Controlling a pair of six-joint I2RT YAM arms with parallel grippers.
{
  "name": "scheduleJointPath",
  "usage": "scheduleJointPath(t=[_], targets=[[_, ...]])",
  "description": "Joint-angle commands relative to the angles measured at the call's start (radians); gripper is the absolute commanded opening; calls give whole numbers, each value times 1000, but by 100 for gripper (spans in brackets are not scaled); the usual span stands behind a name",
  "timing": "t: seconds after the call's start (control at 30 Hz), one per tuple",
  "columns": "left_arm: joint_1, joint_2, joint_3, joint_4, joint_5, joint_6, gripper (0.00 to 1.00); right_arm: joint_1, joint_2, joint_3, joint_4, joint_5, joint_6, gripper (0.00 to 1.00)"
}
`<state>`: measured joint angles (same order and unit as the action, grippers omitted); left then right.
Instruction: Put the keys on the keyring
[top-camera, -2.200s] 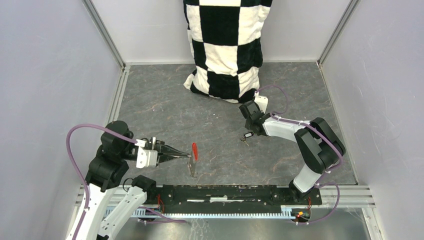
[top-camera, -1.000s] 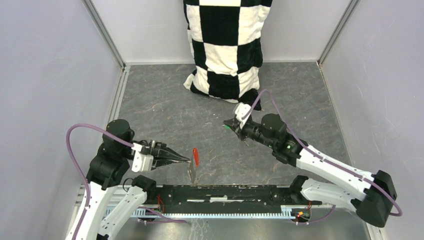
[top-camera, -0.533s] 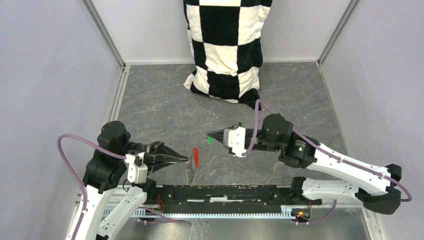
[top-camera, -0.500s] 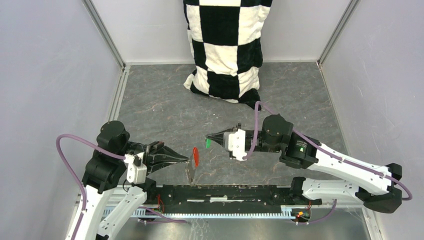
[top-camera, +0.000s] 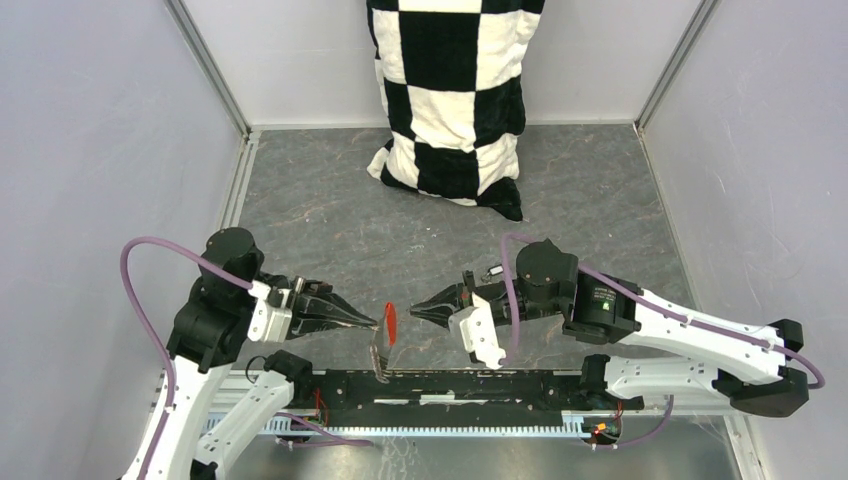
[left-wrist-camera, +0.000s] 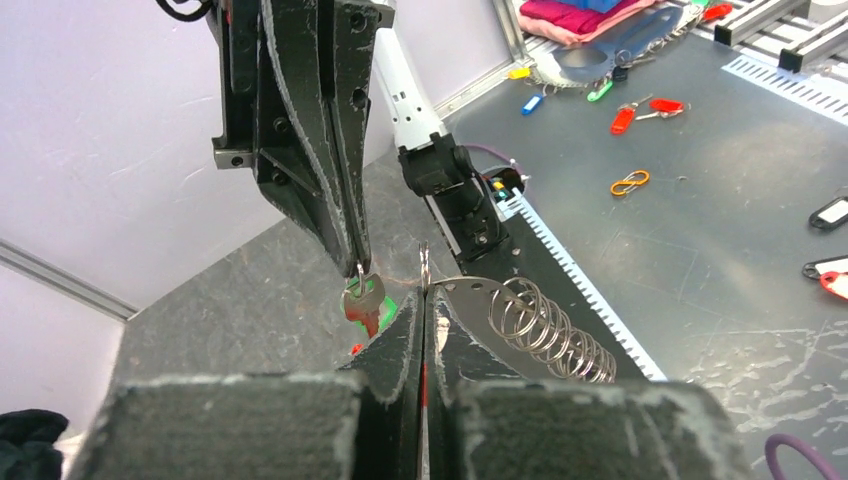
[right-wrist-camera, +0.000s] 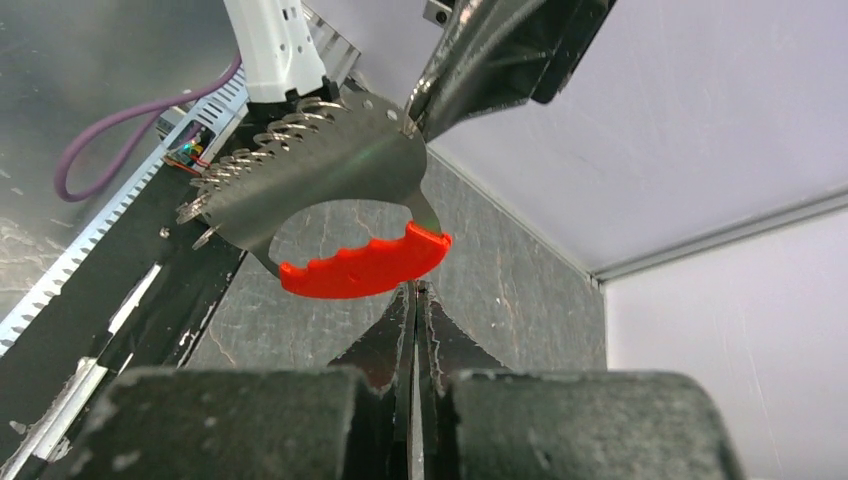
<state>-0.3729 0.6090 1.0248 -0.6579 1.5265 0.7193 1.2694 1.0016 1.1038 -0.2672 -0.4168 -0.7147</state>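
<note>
My left gripper (top-camera: 374, 325) is shut on the keyring (top-camera: 389, 320), held off the table near the front. The keyring (right-wrist-camera: 320, 175) looks like a flat silvery plate with a wire coil along one edge and a curved red plastic grip. My left gripper (left-wrist-camera: 423, 300) pinches the plate's thin edge. My right gripper (top-camera: 414, 311) faces it from the right, shut on a small metal key (left-wrist-camera: 363, 296) with a green tag behind it. The key hangs from the fingertips, just right of the keyring (left-wrist-camera: 480, 300). In the right wrist view my right gripper (right-wrist-camera: 413, 292) sits just under the red grip and hides the key.
A black-and-white checkered cushion (top-camera: 450, 90) leans on the back wall. A black rail (top-camera: 450, 385) runs along the near edge under both grippers. Grey walls close in left and right. Beyond the rail, loose key tags (left-wrist-camera: 630, 115) lie on another surface.
My right arm has swung up and toward the front with the green-tagged key, its tip now close beside the keyring's red grip. The left gripper with the keyring has barely shifted.
</note>
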Motion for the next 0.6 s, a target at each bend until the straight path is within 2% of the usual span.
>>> scheduleJointPath(t=[0.0,0.57], targets=[[-3,11,37,4,81,-86,2,15,0,54,55,-70,-43,1],[-3,11,32,3,70,-96,2,28,-14,40,153,-92,-68,0]])
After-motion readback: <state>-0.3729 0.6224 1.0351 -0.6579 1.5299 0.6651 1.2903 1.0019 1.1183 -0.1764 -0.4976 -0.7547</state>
